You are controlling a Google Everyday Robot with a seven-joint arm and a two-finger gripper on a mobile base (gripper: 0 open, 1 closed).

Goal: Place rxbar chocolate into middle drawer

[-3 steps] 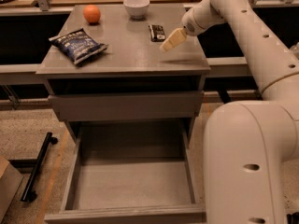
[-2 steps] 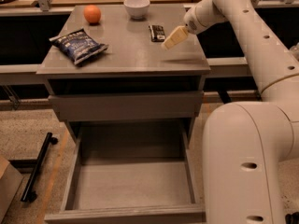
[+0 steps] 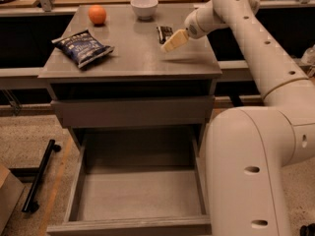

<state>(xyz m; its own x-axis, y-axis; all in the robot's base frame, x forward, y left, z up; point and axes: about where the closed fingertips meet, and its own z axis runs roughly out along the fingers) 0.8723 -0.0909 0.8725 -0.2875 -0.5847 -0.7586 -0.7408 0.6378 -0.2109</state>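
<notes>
The open middle drawer (image 3: 138, 200) lay nearest, its front cut off by the frame's bottom edge. On the desk (image 3: 133, 58) above, the snack bar (image 3: 164, 32) lay just beside the hovering pincer (image 3: 173, 41), whose spread could not be told

Grey cabinet (image 3: 133, 55) on speckled floor (image 3: 29, 136)

Matt cream gripper (image 3: 171, 43) — above smooth countertop (image 3: 133, 53)

Counting one each: orange (image 3: 97, 14), bowl (image 3: 144, 6), chip bag (image 3: 82, 47), rxbar chocolate (image 3: 164, 33), middle drawer (image 3: 140, 200), end effector (image 3: 172, 42) hovering over the table (image 3: 133, 60)
</notes>
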